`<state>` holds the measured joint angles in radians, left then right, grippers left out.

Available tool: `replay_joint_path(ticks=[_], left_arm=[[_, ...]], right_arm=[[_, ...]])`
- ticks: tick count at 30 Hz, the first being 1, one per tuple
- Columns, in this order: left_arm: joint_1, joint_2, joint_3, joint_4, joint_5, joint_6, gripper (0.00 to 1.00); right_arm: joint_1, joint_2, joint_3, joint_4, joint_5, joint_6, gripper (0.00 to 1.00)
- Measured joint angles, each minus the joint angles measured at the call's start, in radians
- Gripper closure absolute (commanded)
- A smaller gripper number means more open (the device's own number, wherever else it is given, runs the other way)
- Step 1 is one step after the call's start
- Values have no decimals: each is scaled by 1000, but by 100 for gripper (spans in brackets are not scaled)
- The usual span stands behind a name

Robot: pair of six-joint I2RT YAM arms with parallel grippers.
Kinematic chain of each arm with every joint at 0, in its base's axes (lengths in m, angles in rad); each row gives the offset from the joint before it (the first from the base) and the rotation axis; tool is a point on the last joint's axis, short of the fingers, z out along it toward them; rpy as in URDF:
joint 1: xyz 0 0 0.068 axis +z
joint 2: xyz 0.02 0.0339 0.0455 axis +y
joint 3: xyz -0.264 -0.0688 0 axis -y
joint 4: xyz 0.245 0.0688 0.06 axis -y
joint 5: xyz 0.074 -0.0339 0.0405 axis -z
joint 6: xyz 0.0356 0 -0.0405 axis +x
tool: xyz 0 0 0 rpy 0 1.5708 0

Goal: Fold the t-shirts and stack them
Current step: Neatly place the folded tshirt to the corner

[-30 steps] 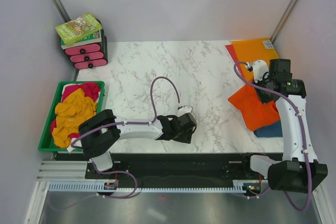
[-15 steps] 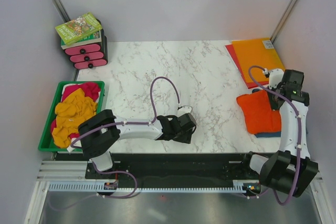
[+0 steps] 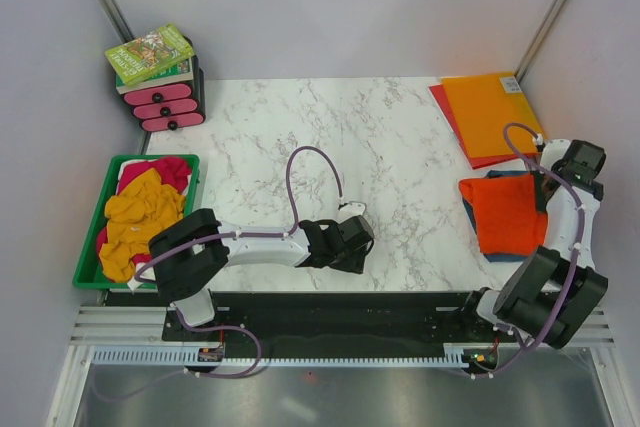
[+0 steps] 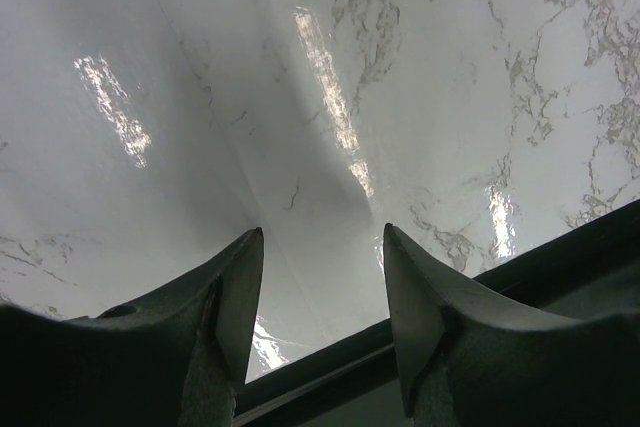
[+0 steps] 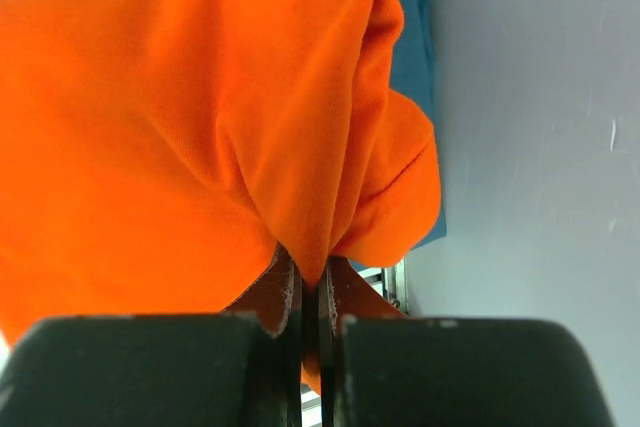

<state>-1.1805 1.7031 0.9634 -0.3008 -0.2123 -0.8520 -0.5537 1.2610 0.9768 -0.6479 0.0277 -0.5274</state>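
Orange t-shirt (image 3: 505,215), folded, resting on teal t-shirt (image 3: 508,175): stack begun, judged under halfway.
Across the desk (image 3: 400,137) from the green bin (image 3: 110,162). Right pincer (image 5: 310,292) is clenched on its edge; left pincer (image 4: 322,247), nearer the bin, is released and empty. Crumpled tees (image 3: 140,222) in the bin are not yet folded.

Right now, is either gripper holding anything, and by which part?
The right gripper is shut on a bunched fold at the edge of the bright orange cotton t-shirt. The left gripper is open, holding nothing.
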Motion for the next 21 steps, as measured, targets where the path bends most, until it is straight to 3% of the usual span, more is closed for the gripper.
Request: replay_joint_path(ticks=[9,21], left_arm=[[0,2,0,2,0,0,42],[0,26,24,10,2,0,42]], right_arm=[[-125,124,-54,117,-2,-1,100],[-133,195,-45,180,-43,11,100]])
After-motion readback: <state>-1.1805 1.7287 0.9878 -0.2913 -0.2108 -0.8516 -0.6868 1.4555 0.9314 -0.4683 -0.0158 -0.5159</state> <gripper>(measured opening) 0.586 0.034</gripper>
